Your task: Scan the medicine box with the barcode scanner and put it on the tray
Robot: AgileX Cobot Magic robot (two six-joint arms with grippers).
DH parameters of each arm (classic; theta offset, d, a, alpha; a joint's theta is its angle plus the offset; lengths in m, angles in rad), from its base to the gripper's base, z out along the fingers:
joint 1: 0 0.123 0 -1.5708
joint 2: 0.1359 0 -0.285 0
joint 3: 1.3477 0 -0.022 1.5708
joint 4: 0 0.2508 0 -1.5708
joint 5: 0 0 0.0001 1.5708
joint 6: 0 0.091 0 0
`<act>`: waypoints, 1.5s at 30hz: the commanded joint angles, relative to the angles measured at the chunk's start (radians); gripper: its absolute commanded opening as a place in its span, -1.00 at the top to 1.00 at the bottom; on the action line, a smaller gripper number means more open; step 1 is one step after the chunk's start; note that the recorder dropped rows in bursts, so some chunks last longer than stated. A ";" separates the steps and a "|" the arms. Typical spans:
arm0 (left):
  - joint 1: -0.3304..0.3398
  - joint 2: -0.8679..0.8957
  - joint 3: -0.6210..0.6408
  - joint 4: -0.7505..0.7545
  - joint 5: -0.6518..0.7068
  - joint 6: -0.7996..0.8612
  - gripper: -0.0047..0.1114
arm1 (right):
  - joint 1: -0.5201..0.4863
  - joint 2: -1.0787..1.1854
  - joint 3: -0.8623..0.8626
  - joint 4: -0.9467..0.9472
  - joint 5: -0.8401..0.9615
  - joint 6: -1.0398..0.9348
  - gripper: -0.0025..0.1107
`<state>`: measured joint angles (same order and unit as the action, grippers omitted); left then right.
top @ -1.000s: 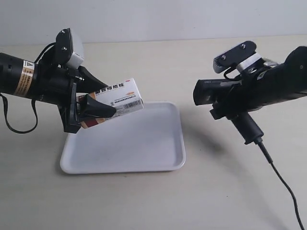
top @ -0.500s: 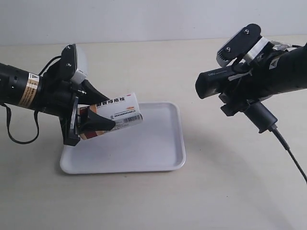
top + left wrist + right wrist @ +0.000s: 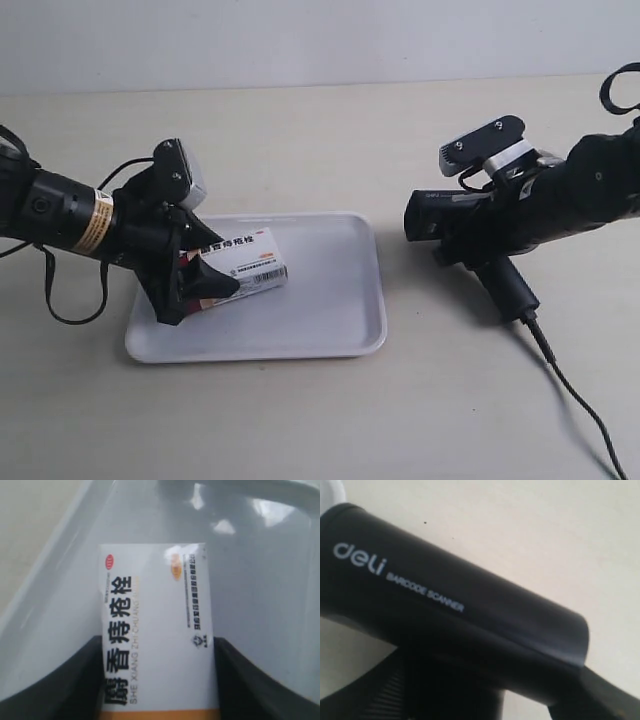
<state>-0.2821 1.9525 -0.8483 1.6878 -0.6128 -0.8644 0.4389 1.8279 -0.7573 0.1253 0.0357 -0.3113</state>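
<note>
The medicine box [image 3: 250, 262], a white carton with Chinese lettering and a barcode, lies low inside the white tray [image 3: 330, 300], near the side toward the exterior view's left. My left gripper [image 3: 205, 282] is shut on its banded end. I cannot tell whether the box rests on the tray floor. In the left wrist view the box [image 3: 157, 605] sits between my black fingers [image 3: 65, 685] over the tray [image 3: 260, 570]. My right gripper [image 3: 490, 240] is shut on the black barcode scanner [image 3: 445, 212], held off the tray's other side with its head toward the box. The scanner body [image 3: 460, 605] fills the right wrist view.
The scanner's black cable [image 3: 575, 400] trails from the handle across the beige table [image 3: 300, 420] toward the front corner at the exterior view's right. A pale wall [image 3: 300, 40] stands behind the table.
My left gripper has come down with the box, from above the tray to low inside it. My right arm has dropped with the scanner, bringing its handle close to the table.
</note>
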 commanded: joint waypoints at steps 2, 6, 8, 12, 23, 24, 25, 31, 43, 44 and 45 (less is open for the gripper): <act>-0.010 0.038 -0.018 -0.025 0.032 -0.001 0.74 | -0.005 0.024 -0.008 0.030 -0.049 0.026 0.94; -0.010 0.038 -0.018 -0.023 0.021 -0.007 0.15 | -0.005 0.037 -0.008 0.109 -0.064 0.026 0.68; -0.010 0.038 -0.016 -0.026 0.006 -0.011 -0.24 | -0.003 0.047 -0.008 0.109 -0.064 0.026 0.48; -0.010 0.038 -0.016 -0.021 0.006 -0.014 -0.89 | -0.003 0.075 -0.008 0.109 -0.055 0.026 -0.07; -0.004 -0.201 -0.016 -0.011 0.009 -0.278 -0.89 | -0.003 -0.203 -0.010 0.105 0.118 0.025 -0.55; -0.004 -0.237 -0.016 0.023 0.006 -0.345 -0.89 | -0.003 -0.262 -0.010 0.105 0.148 0.025 -0.54; -0.004 -0.272 -0.016 0.057 0.004 -0.406 -0.88 | -0.003 -0.325 -0.010 0.105 0.181 0.025 -0.53; 0.004 -0.447 0.030 0.057 -0.080 -0.539 -0.17 | -0.003 -0.705 0.011 0.102 0.326 0.029 -0.02; 0.004 -0.922 0.395 -0.146 0.120 -0.510 0.88 | -0.003 -1.277 0.458 0.229 -0.120 0.065 0.96; 0.004 -0.971 0.426 -0.191 0.157 -0.495 0.88 | -0.003 -1.297 0.481 0.242 -0.120 0.077 0.96; 0.004 -1.031 0.456 -0.221 0.211 -0.491 0.88 | -0.003 -1.308 0.502 0.256 -0.113 0.080 0.96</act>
<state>-0.2802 1.0629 -0.4797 1.5898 -0.5310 -1.3860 0.4389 0.5677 -0.3225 0.3458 -0.0419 -0.2507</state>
